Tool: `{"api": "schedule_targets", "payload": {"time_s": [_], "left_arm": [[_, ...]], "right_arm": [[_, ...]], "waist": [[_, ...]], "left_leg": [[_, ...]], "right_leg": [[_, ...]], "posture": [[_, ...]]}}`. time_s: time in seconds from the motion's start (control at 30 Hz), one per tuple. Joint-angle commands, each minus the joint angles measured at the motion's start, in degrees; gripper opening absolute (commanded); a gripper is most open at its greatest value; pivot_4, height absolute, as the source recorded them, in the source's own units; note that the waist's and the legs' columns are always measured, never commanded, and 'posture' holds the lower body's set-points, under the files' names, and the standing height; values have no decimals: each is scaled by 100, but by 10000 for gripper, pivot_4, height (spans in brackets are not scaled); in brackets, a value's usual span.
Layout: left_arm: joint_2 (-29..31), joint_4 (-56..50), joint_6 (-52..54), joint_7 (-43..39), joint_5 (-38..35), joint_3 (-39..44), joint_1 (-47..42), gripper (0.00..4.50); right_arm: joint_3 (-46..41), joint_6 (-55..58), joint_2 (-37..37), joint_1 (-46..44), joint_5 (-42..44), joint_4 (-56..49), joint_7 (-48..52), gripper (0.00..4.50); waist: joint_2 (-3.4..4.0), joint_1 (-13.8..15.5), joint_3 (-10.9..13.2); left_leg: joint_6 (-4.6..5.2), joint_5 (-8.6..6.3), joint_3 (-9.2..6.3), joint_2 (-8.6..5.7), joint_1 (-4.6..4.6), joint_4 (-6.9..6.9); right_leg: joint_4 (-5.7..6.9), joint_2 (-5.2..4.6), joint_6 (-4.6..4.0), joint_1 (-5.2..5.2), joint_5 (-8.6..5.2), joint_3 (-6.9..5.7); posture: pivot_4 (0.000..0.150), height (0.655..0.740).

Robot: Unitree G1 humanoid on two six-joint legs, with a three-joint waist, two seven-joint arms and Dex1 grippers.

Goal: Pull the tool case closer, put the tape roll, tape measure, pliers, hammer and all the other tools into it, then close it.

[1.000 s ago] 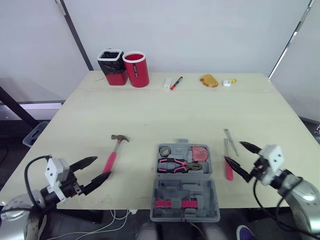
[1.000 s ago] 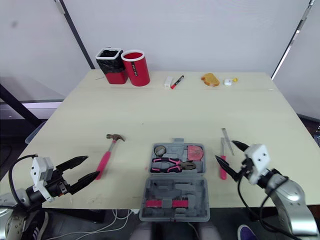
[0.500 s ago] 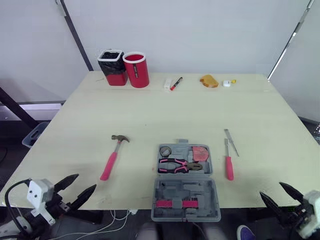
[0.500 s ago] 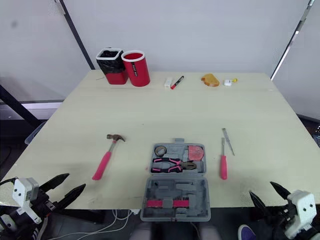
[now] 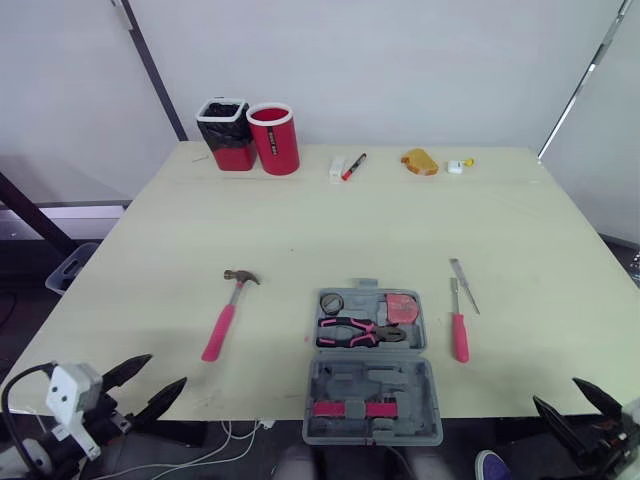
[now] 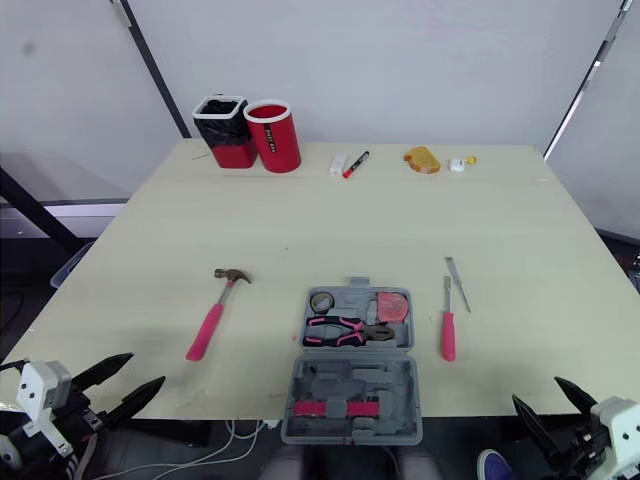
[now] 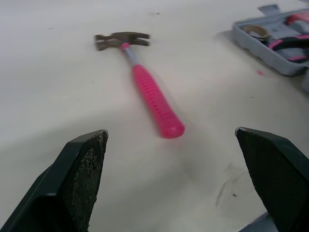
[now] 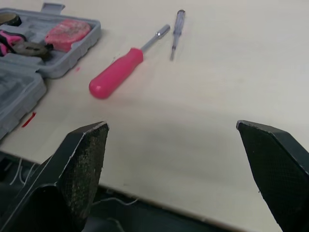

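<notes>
Left hand [image 5: 167,370] hangs just inside the near edge of the table [image 5: 300,220], its two black fingers spread wide and holding nothing. Ahead of it lies the hammer [image 5: 227,312], flat on the table, with the pink grip end nearest the hand and the steel head farthest.

Right hand [image 5: 555,392] hangs at the same edge, also spread wide and empty. Ahead of it and a little toward the left hand lies a pink-handled screwdriver [image 5: 458,328], with a slim small screwdriver [image 5: 464,285] just beyond it, close but apart.

Between the two hands sits the grey tool case [image 5: 372,400], open, its lid lying flat at the near edge. The tray half beyond it holds the tape roll [image 5: 331,302], the tape measure [image 5: 400,306] and the pliers [image 5: 360,330].
</notes>
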Motion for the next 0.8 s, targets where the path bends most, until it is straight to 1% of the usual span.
{"api": "schedule_targets", "payload": {"time_s": [0.03, 0.1, 0.2, 0.3, 0.4, 0.63, 0.7, 0.73, 0.8], "left_arm": [[158, -400, -57, -203, 16, -229, -150, 45000], [241, -459, -129, -247, 163, -449, -371, 45000], [332, -423, -221, -334, 343, -753, -710, 45000], [414, -403, -219, -498, 449, -1093, -1027, 45000], [471, -367, -248, -707, 584, -1475, -1330, 45000], [464, 160, -445, -1033, 977, -2223, -2122, 45000], [452, 273, -484, -1121, 1018, -2361, -2239, 45000], [447, 327, -503, -1150, 1032, -2417, -2297, 42568], [390, 448, -431, -1125, 1115, -2583, -2493, 37024]], "right_arm": [[175, 444, -198, -166, 23, -597, -185, 44765], [333, 709, -289, -375, 51, -823, -275, 44765], [608, 805, -456, -671, -308, -860, -355, 44765], [885, 979, -615, -992, -421, -937, -346, 44765], [1205, 1154, -806, -1336, -592, -969, -297, 44765], [2045, 1480, -1051, -2207, -982, -787, -151, 44765], [2189, 1543, -1066, -2426, -1063, -697, -157, 39264], [2256, 1556, -1079, -2515, -1088, -660, -132, 35860], [2475, 1612, -1182, -2706, -1202, -539, 31, 26207]], "waist": [[-2, 4, -1], [-1, 11, -1], [-1, 20, -1], [-2, 21, -2], [-2, 13, -2], [-3, 12, -2], [-3, 10, -2], [-3, 13, -1], [-3, 16, -1]], "left_leg": [[8, 5, -1, -1, 1, -4], [18, 11, -1, -1, 2, -10], [20, 12, -3, -6, 3, -13], [20, 13, 0, -13, 2, -16], [21, 13, 5, -16, 1, -20], [22, 14, 22, -20, 5, -18], [22, 14, 21, -16, 4, -18], [22, 14, 21, -14, 4, -18], [22, 14, 19, -13, 2, -18]], "right_leg": [[-1, 0, -2, 0, 1, -1], [-1, 1, -5, 1, 3, -4], [0, 6, -5, 6, 4, -21], [-3, 35, -4, 7, 4, -28], [-6, 37, -2, 7, 4, -25], [1, 61, 2, 9, 8, -24], [2, 71, 14, 9, 15, -23], [2, 75, 14, 9, 16, -20], [2, 78, 15, 8, 16, -20]], "posture": [[1500, 7400], [1500, 7400], [1500, 7400], [1500, 7400], [1500, 7400], [1500, 7400], [1500, 7400], [1500, 7400], [1500, 7400]]}}
